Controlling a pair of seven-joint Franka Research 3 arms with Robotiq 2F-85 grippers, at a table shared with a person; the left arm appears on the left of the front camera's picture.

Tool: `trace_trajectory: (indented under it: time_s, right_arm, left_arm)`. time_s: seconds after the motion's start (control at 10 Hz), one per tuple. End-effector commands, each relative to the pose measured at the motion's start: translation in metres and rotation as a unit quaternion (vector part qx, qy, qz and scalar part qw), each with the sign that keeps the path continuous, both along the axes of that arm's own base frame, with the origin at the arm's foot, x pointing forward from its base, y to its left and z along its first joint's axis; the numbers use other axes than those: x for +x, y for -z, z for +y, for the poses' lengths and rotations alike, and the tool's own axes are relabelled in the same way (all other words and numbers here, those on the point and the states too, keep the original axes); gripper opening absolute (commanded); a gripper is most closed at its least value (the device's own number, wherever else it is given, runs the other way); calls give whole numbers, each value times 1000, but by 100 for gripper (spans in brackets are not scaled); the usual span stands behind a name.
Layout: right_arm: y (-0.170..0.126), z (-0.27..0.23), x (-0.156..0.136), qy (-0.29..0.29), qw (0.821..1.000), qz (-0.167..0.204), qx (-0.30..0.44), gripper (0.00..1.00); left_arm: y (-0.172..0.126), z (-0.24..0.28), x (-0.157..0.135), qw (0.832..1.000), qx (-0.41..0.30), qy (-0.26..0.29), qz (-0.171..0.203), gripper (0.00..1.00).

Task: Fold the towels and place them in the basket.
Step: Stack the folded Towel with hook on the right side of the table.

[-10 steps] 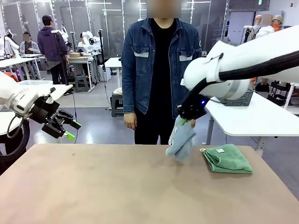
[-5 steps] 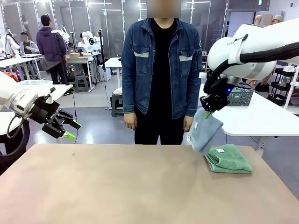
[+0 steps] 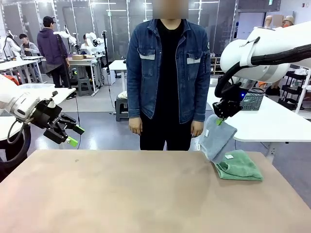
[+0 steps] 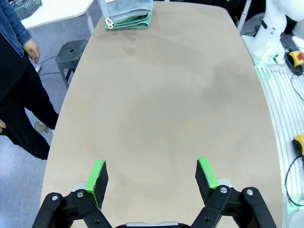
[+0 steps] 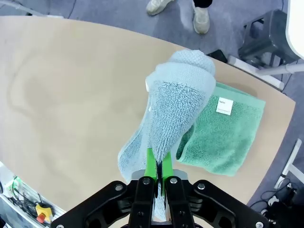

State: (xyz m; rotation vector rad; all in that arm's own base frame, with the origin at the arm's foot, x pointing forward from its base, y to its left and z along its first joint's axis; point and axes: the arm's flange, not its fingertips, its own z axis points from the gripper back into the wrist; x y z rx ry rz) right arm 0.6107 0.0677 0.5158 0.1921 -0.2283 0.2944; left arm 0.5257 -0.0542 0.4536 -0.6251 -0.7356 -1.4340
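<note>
My right gripper is shut on the top of the pale blue-grey towel, which hangs folded from it just above the table's far right. The towel's lower end hangs over the left edge of the mint green towel, which lies folded on the table with its white label up. In the right wrist view the blue-grey towel droops from my gripper beside the green towel. My left gripper hovers open over the table's left part, its pads wide apart. The wire basket stands on the white side table, partly behind my right arm.
A person in a denim jacket stands at the far edge, hands down at the sides. The white side table stands to the right of the brown table. Stools and cables are on the floor beyond.
My right arm has carried the blue-grey towel to the right, from the table's middle right to just over the green towel. The left arm has stayed still.
</note>
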Motion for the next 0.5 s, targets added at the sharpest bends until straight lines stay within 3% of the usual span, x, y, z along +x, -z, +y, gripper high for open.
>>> trace_trajectory:
  time_s: [0.0, 0.2, 0.4]
  right_arm:
    - [-4, 2, -2, 5, 1000, -3, 1, 5]
    - [-1, 0, 0, 0, 1000, 0, 0, 5]
    - [12, -7, 3, 48, 998, 13, 27, 5]
  left_arm:
    - [-2, 0, -1, 1000, -1, 0, -2, 94]
    - [-2, 0, -1, 1000, -1, 0, -2, 94]
    - [-2, 0, -1, 1000, -1, 0, -2, 94]
